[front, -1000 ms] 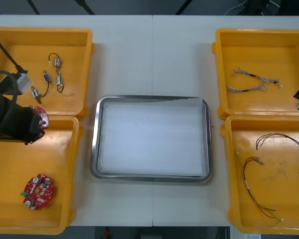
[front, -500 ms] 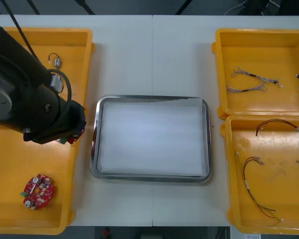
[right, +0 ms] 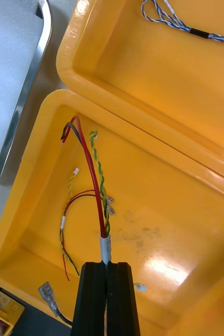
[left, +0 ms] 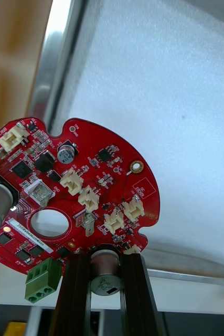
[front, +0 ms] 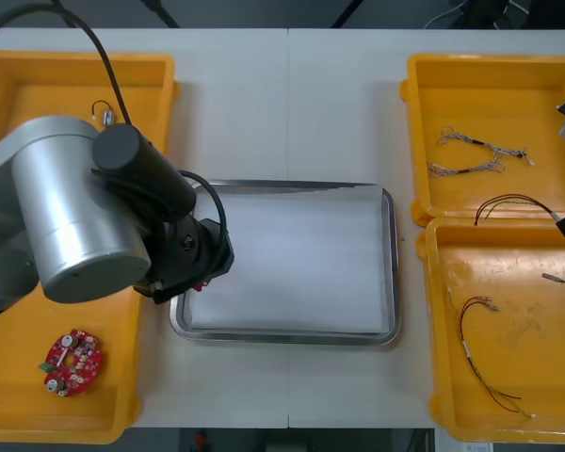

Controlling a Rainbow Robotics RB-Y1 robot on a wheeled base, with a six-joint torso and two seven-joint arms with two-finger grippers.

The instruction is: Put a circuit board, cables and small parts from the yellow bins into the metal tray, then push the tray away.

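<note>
Where the left gripper hangs over the left near corner of the metal tray, its fingers are clamped on a silver capacitor near the edge of a round red circuit board; the board stands out from the fingers, component face to the wrist camera; being round, it has no long axis; its far edge lies over the tray's rim and white lining; judged nearest to placing, the tray lying directly beneath.
Right gripper: over the near right yellow bin, well apart from the tray; fingers pinched on the middle of a red and yellow cable; long axis runs from the fingers toward the tray, free ends leading.
Second circuit board: in the near left yellow bin.
</note>
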